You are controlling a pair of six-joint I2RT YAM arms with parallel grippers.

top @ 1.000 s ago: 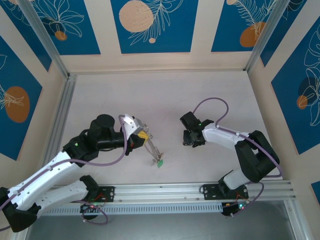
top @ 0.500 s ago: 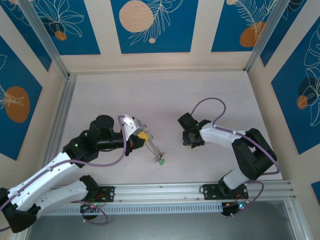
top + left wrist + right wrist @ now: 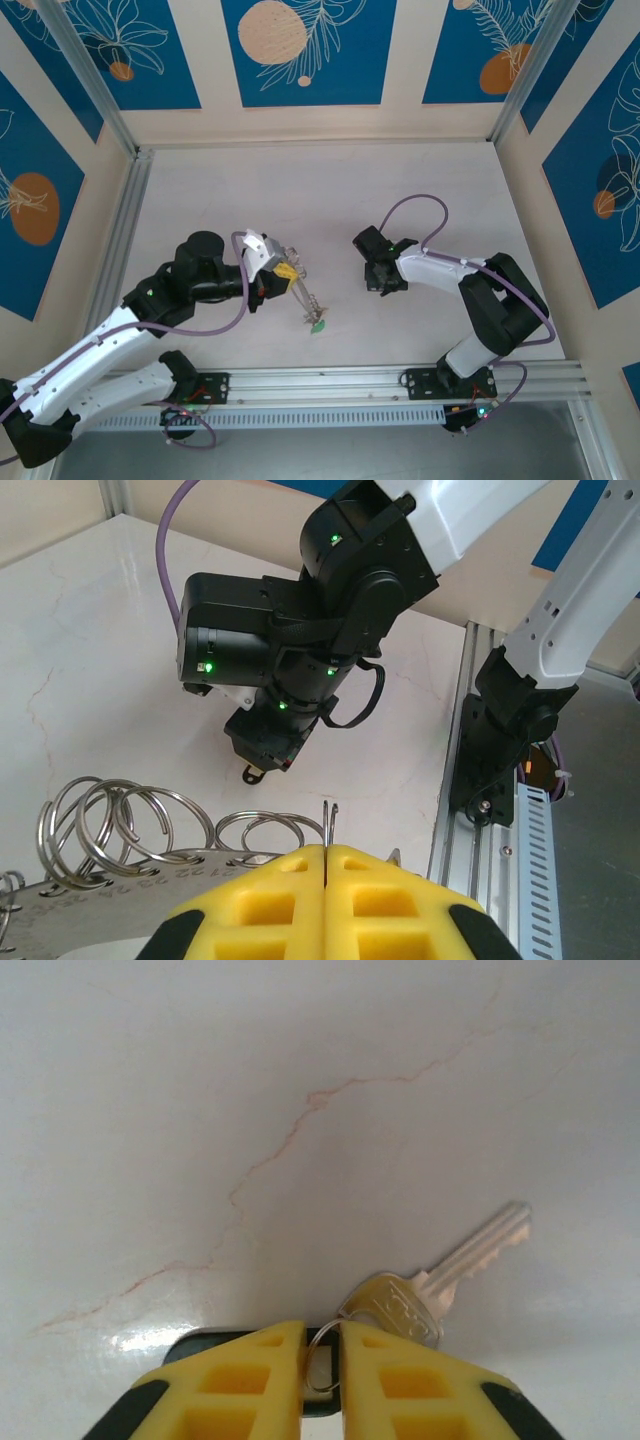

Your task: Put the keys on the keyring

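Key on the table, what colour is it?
The key is shiny silver, seen best in the right wrist view.

The counter point(image 3: 300, 1110) is glossy, pale and stone-like, with thin veins. The key point(image 3: 470, 1255) is bright bare metal, and its tag frame point(image 3: 200, 1338) seems to be dark plastic. The right fingers point(image 3: 235, 1380) are matt yellow plastic. The keyring point(image 3: 326, 825) and the split rings point(image 3: 120, 815) are polished metal wire.

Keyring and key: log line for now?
left gripper: shut on keyring | right gripper: closing on key's small ring | key: flat on table | threading: not yet
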